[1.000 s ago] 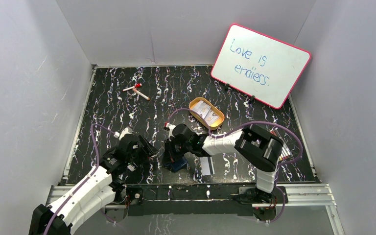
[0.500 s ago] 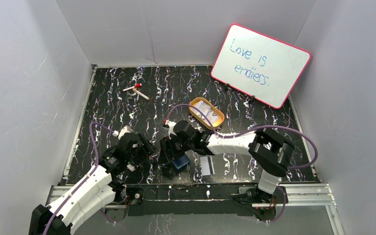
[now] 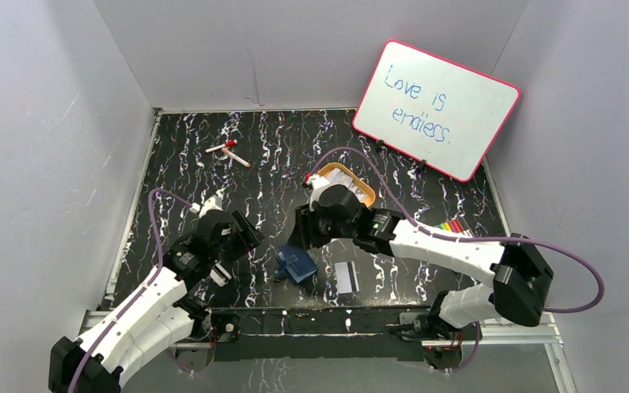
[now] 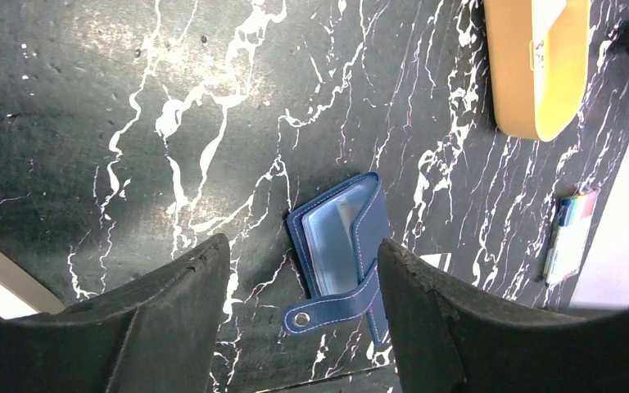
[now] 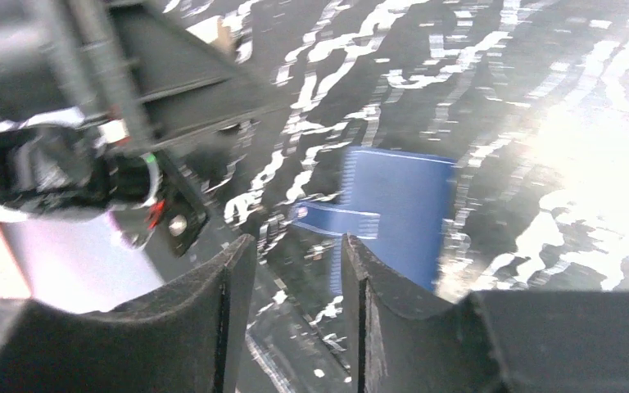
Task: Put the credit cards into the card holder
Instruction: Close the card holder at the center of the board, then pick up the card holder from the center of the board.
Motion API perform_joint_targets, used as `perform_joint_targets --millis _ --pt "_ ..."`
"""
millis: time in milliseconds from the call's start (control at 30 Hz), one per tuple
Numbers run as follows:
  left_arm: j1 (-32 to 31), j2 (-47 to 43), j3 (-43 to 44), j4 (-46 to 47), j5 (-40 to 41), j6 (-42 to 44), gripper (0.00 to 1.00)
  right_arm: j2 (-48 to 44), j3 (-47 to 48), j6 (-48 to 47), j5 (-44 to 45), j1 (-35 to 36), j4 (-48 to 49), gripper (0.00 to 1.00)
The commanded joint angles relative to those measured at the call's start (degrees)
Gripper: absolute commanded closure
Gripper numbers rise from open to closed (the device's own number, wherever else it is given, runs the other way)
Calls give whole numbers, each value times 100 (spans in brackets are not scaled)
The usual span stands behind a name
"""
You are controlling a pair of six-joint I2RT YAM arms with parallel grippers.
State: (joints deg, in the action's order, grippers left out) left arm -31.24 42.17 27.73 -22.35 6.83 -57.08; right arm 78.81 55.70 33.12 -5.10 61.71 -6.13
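The card holder (image 4: pixel 342 246) lies ajar on the surface (image 4: pixel 90 123) near the front edge. Its pale blue pockets show and its snap tab hangs loose, so I judge there is a mouth for a card to slide into, though the cover half shades it. My left gripper (image 4: pixel 299 250) points at it from the left, jaws spread wide with nothing between them and not touching it, placed, I think, to steady or spread the cover. My right gripper (image 5: pixel 296 246) is parted and empty too, hanging near the holder's far side; that view is blurred. One credit card (image 3: pixel 345 277) rests flat, stripe up, just right of the holder and apart from it. Lying so flat, it will likely be awkward to lift by an edge.
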Motion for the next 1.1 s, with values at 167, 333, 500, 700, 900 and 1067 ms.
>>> perform_joint_targets --millis 167,333,500,700,900,1067 --pt "-35 828 386 313 -1011 513 36 654 -353 -135 746 -324 -549 51" --pt "-133 985 58 757 -1430 281 35 1045 -347 -156 743 -194 -393 43" --pt "-178 1246 -204 1168 -1741 120 35 1314 -331 -177 779 -152 -425 39" --pt "-207 1512 -313 1374 -1825 109 35 1555 -309 -129 802 -12 -401 35" --pt "-223 1644 -502 1558 -1869 69 35 1743 -338 -57 734 41 -332 33" --pt "-272 1677 -485 1551 -1877 72 38 1841 -393 -43 813 66 -324 34"
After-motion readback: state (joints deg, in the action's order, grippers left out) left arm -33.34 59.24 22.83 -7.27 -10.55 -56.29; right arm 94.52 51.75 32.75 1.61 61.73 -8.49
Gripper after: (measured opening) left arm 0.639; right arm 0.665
